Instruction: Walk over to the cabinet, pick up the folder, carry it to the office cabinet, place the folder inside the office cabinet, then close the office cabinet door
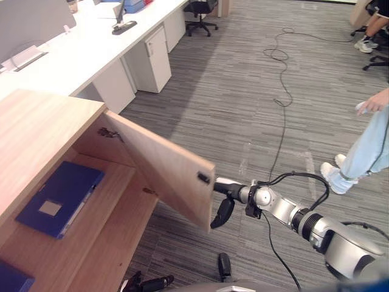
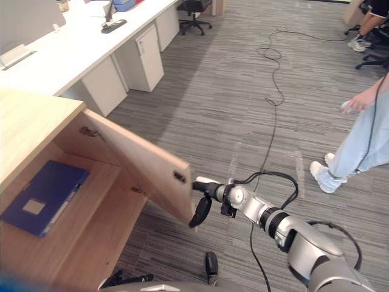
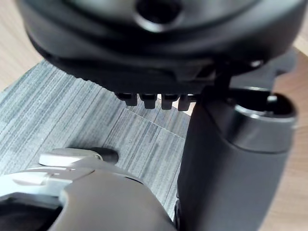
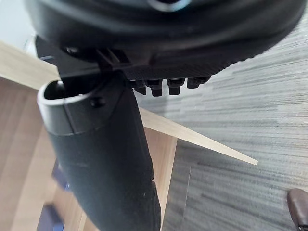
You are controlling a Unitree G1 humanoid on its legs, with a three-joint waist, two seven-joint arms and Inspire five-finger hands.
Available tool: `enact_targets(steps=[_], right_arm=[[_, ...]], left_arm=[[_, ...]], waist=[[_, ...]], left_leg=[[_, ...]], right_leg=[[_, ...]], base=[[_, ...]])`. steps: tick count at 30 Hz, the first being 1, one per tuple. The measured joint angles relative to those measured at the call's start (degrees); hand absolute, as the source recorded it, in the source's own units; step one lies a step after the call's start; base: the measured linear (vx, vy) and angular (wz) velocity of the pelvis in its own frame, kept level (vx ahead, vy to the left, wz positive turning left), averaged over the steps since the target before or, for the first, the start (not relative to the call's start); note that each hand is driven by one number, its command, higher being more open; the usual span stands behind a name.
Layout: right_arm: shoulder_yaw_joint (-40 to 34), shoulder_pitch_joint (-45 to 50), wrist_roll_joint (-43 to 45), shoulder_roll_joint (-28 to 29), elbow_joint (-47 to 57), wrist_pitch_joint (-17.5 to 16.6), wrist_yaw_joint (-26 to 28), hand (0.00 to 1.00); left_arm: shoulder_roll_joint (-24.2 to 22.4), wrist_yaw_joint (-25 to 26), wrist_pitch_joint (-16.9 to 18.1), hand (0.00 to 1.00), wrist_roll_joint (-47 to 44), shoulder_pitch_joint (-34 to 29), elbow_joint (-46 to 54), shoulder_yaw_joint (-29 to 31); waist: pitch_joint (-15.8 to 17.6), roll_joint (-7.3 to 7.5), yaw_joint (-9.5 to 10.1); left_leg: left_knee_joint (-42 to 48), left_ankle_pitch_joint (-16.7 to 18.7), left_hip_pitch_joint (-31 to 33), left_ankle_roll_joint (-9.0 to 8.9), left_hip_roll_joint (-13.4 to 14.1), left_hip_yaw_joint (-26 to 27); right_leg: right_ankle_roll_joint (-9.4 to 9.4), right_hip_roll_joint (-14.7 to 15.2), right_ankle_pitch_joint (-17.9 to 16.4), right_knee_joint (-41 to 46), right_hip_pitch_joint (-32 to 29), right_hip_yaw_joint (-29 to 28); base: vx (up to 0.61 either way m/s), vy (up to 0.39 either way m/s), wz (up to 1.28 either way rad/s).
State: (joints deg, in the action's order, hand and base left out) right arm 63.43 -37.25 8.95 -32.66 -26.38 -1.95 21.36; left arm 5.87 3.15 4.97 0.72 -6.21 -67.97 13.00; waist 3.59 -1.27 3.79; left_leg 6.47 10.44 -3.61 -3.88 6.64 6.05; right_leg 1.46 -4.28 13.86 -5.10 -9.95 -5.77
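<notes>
A blue folder (image 1: 58,198) lies flat on the upper shelf inside the wooden office cabinet (image 1: 36,128). The cabinet door (image 1: 164,167) stands partly open, swung out over the carpet. My right hand (image 1: 230,191) is at the door's free edge, fingers straight against its outer face and thumb (image 1: 223,213) hanging below. The right wrist view shows that hand (image 4: 106,159) just in front of the door's edge (image 4: 192,137). It holds nothing. My left hand (image 1: 149,283) hangs low by the cabinet's front, relaxed and empty.
Another blue item (image 1: 9,277) sits on the upper shelf. A long white desk (image 1: 79,55) with drawer units (image 1: 152,58) runs behind the cabinet. A person (image 1: 368,146) in jeans stands at the right. An office chair (image 1: 200,12) is at the far end.
</notes>
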Motion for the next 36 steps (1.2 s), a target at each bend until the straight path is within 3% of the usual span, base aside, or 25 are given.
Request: enact_targets(steps=[3, 6, 11, 14, 21, 25, 26, 27, 29, 31, 32, 33, 34, 35, 36], right_arm=[[5.5, -2.9, 0.1, -2.9, 10.6, -1.3, 6.2, 1.0], [6.5, -3.4, 0.2, -2.5, 17.3, -2.3, 9.7, 1.0], [10.1, -3.4, 0.1, -1.2, 19.3, -3.6, 14.0, 1.0], [11.6, -3.4, -1.4, 2.1, 17.2, -3.6, 14.4, 1.0], [10.9, -0.1, -7.9, 16.7, 1.0, -3.3, 11.7, 1.0], [3.9, 6.9, -13.2, 25.5, -12.5, -3.4, 7.4, 1.0], [-0.1, 8.1, -14.6, 26.2, -16.5, -3.6, 6.9, 1.0], [-4.1, 10.2, -17.1, 26.1, -19.9, -3.5, 5.4, 1.0], [-7.0, 12.6, -21.0, 27.2, -23.5, -3.2, 2.3, 1.0], [-16.3, 17.4, -25.0, 28.7, -29.0, -2.4, -2.3, 1.0], [-18.7, 18.3, -25.2, 29.1, -30.2, -2.3, -3.3, 1.0], [-25.6, 20.6, -25.2, 30.1, -33.0, -1.8, -5.6, 1.0], [-28.4, 21.6, -25.2, 30.4, -33.9, -1.4, -7.0, 1.0], [-34.0, 23.7, -25.2, 30.6, -35.1, -1.0, -9.1, 1.0], [-38.3, 25.3, -25.2, 30.5, -36.9, -0.2, -10.7, 1.0]], left_arm=[[0.1, -0.7, 0.0, 1.0, 0.8, -0.4, -0.9, 4.2], [0.1, -1.1, 0.0, 1.0, 1.2, -1.5, -0.9, 8.5], [-0.6, -1.2, -0.1, 1.0, 1.0, -2.4, -0.9, 15.9], [-1.3, -1.1, -0.6, 1.0, 0.7, -2.6, -0.9, 19.8], [-3.0, -1.0, -0.7, 1.0, -3.1, -3.2, -0.9, 25.1], [-4.6, -0.9, -1.4, 1.0, -4.9, -4.6, -0.9, 27.6], [-5.2, -0.9, -1.5, 1.0, -5.3, -4.3, -0.9, 28.1], [-5.9, -1.0, -1.6, 1.0, -5.2, -4.1, -0.9, 27.8], [-5.8, -1.0, -1.7, 1.0, -5.2, -4.1, -0.9, 27.8], [-5.7, -1.2, -1.9, 1.0, -5.2, -4.0, 0.9, 25.5], [-5.7, -1.4, -1.9, 1.0, -5.2, -4.0, 1.7, 25.2], [-5.1, -1.6, -2.1, 1.0, -5.3, -3.9, 2.8, 23.4], [-4.8, -1.4, -2.1, 1.0, -5.2, -3.7, 3.3, 22.6], [-3.9, -1.3, -2.4, 1.0, -5.2, -3.5, 3.9, 20.5], [-3.1, -1.2, -2.8, 1.0, -5.2, -3.0, 4.3, 19.2]], waist=[[-1.2, 1.65, 0.01], [-2.6, 3.46, 0.5], [-3.9, 5.36, 2.32], [-4.0, 5.52, 3.21], [-3.5, 4.93, 8.23], [-2.6, 3.81, 10.15], [-1.8, 3.0, 10.27], [-0.7, 1.8, 9.97], [-0.7, 1.81, 10.07], [-1.1, 2.53, 9.55], [-1.3, 3.04, 9.46], [-1.4, 3.17, 9.17], [-1.4, 3.14, 8.73], [-1.4, 2.9, 8.01], [-1.2, 2.08, 8.08]], left_leg=[[0.1, 0.0, 0.0, 0.02, 0.2, 0.2], [0.3, 0.0, 0.5, 0.02, 0.1, 0.4], [0.7, 0.0, 0.9, 0.05, -0.3, -0.3], [1.0, 0.0, 0.9, 0.05, -0.4, -1.7], [2.0, -0.3, 2.3, 0.48, -0.8, -10.8], [4.6, -0.1, 3.2, 0.55, -2.1, -19.2], [6.9, 0.4, 3.9, 0.7, -3.2, -22.9], [9.6, 0.9, 4.6, 0.93, -5.8, -28.3], [11.5, 1.1, 4.8, 1.16, -8.1, -32.0], [13.3, 1.0, 7.3, 1.52, -12.1, -41.2], [13.5, 0.8, 8.4, 1.59, -13.3, -43.4], [13.9, 0.1, 10.3, 1.57, -15.5, -48.8], [13.8, -0.2, 11.0, 1.3, -16.2, -51.4], [13.4, -1.1, 12.3, 0.29, -17.0, -56.1], [11.7, -2.0, 12.5, -1.07, -16.2, -59.2]], right_leg=[[0.13, -0.5, 0.1, 0.0, -0.3, -0.7], [0.16, -0.4, 0.3, 0.0, -1.0, -0.9], [0.18, 0.2, 0.3, 0.0, -0.8, -0.3], [0.39, 0.6, 0.3, 0.0, 0.1, 1.1], [0.08, 2.7, -1.8, 0.1, 3.6, 9.7], [-0.67, 4.9, -4.9, 1.5, 7.2, 17.6], [-1.32, 6.6, -8.3, 7.1, 6.7, 21.1], [-2.0, 10.2, -13.5, 16.5, 5.6, 24.9], [-2.21, 12.7, -16.6, 22.8, 5.1, 25.3], [-2.5, 14.5, -19.5, 27.8, 3.5, 15.0], [-2.74, 14.5, -20.7, 27.8, 3.0, 11.7], [-2.5, 13.7, -23.9, 26.8, 3.1, 4.2], [-2.95, 13.1, -24.9, 25.9, 3.3, 1.6], [-5.75, 12.1, -26.5, 23.9, 4.5, -0.3], [-8.09, 11.6, -26.5, 23.4, 4.8, 2.3]], base=[[0.01, -0.023, -0.13], [-0.01, -0.009, -0.07], [0.0, 0.015, 0.06], [0.0, 0.027, 0.28], [-0.02, 0.014, 0.66], [-0.01, 0.043, 1.17], [-0.06, 0.162, 1.85], [-0.06, 0.172, 1.9], [-0.03, 0.096, 1.59], [-0.01, 0.032, 2.12], [0.07, -0.091, 2.25], [0.09, -0.139, 1.83], [0.12, -0.195, 2.32], [0.07, -0.182, 1.91], [0.04, -0.194, 1.66]])
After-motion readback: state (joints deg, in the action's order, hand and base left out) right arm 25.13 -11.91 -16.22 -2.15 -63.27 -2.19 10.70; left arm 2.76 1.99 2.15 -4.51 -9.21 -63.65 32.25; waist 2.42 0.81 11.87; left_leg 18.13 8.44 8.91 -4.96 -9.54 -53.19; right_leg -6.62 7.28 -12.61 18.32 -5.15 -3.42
